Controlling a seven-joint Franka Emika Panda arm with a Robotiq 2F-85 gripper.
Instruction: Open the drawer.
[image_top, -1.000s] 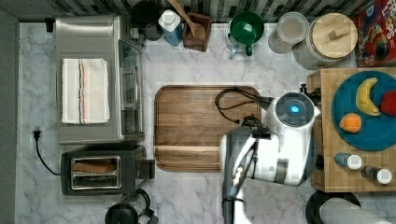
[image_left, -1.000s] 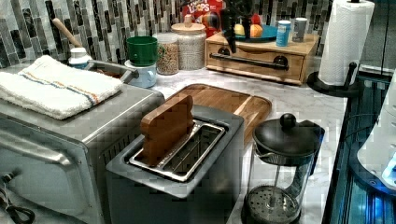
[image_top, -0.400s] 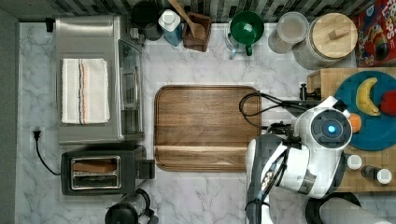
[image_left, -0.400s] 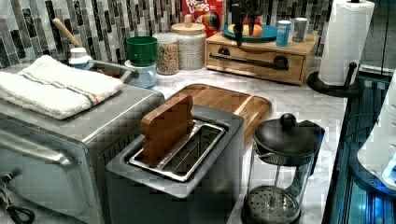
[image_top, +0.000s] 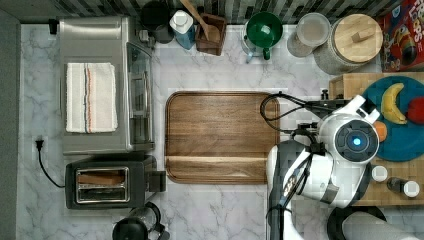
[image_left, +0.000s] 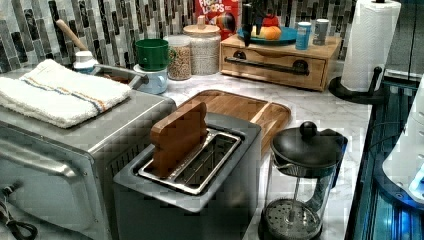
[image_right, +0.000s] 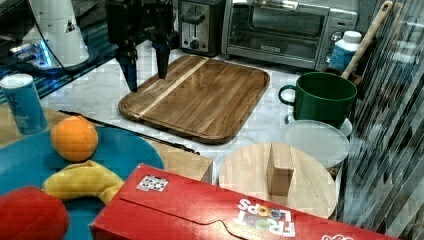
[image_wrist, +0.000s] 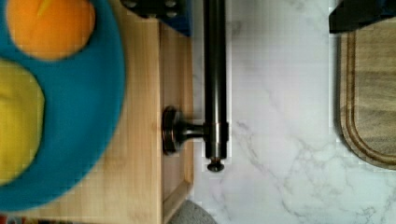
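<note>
Right view: the hand (image_right: 145, 67) hangs above the marble bench (image_right: 95, 95), fingers spread and grasping nothing.
The drawer (image_left: 272, 66) sits closed in its light-wood cabinet under the blue plate (image_left: 287, 36), its black bar handle (image_wrist: 215, 79) untouched.

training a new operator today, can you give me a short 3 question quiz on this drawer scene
1. True or false: the drawer front sits flush with its cabinet.
2. What straddles the black bar handle in the wrist view?
A. the gripper
B. the green mug
C. the toaster
3. Fill in: the orange lies on a blue ____.

Key: 1 true; 2 A, one finger on each side, not yet clamped; 3 plate.
</note>
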